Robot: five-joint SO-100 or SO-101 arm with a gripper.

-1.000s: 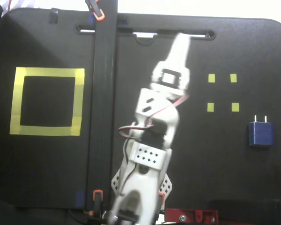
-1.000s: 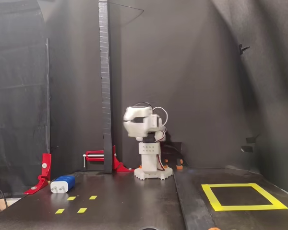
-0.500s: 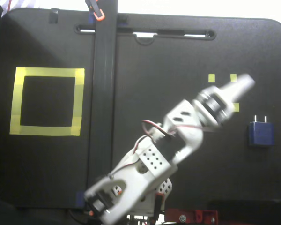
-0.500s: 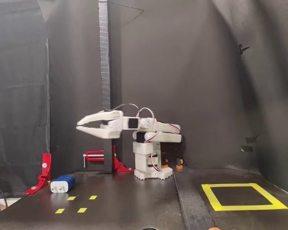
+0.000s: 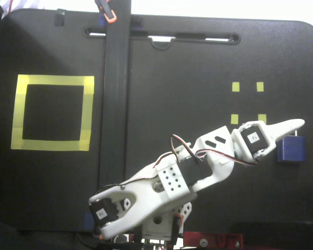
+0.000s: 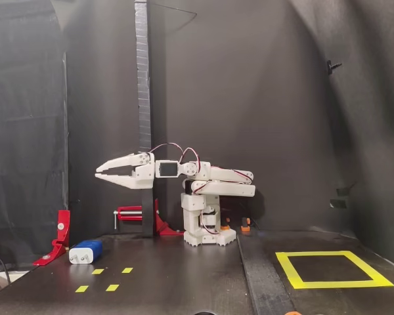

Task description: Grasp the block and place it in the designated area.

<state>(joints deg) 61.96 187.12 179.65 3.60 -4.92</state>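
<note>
You see a dark-blue block (image 5: 291, 149) (white at one end), and a white gripper (image 6: 100, 172). Yellow tape frames the black designated area (image 5: 87, 112).

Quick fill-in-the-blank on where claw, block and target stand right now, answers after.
1. The block lies on the ___.
2. The claw hangs ___ the block, not touching it.
3. The yellow square holds ___.
4. The block's colour is ___.

Answers: table; above; nothing; blue

Four small yellow tape squares (image 5: 247, 102) mark a black bench (image 5: 188, 67); red clamps (image 6: 59, 236) grip its far edge.
</note>
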